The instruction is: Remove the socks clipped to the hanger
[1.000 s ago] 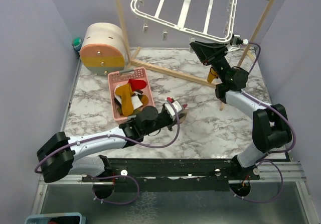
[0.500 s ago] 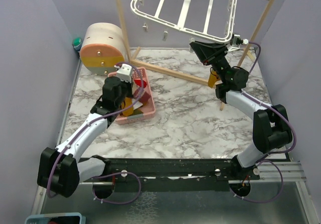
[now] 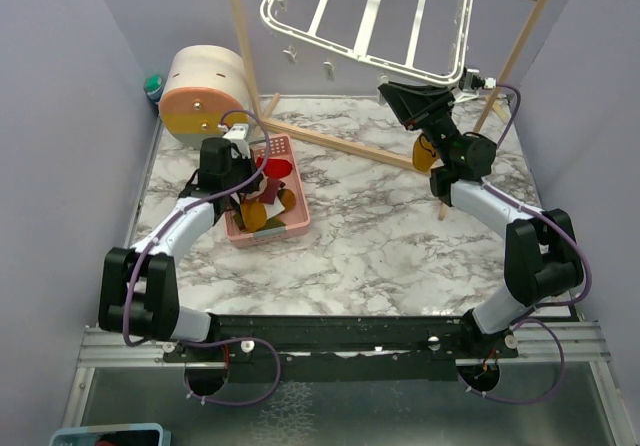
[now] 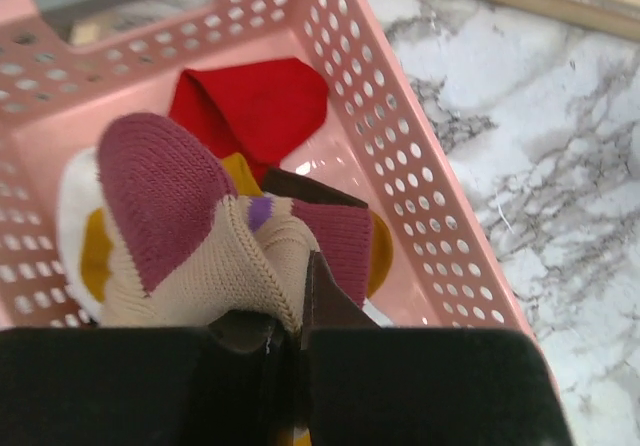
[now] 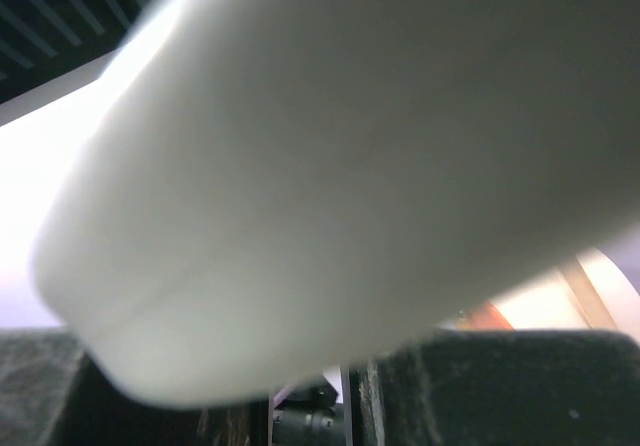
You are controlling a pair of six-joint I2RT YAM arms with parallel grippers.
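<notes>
My left gripper (image 3: 238, 184) is shut on a beige and maroon sock (image 4: 170, 196) and holds it over the pink basket (image 3: 292, 228). In the left wrist view the gripper (image 4: 298, 301) pinches the sock's edge above the basket (image 4: 400, 156), which holds a red sock (image 4: 255, 106) and other socks. The white hanger (image 3: 370, 16) hangs tilted at the back. My right gripper (image 3: 393, 93) is at its near right edge. In the right wrist view the blurred white hanger bar (image 5: 350, 166) crosses the nearly closed fingers. A mustard sock (image 3: 424, 152) hangs behind my right arm.
A light wooden pole rack (image 3: 243, 46) carries the hanger, and its base bar (image 3: 330, 142) lies across the back of the marble table. A round beige and orange drawer box (image 3: 205, 96) stands at the back left. Purple walls close both sides.
My left arm swung from the table's middle back and left to the pink basket, carrying the sock. My right arm stayed at the hanger.
</notes>
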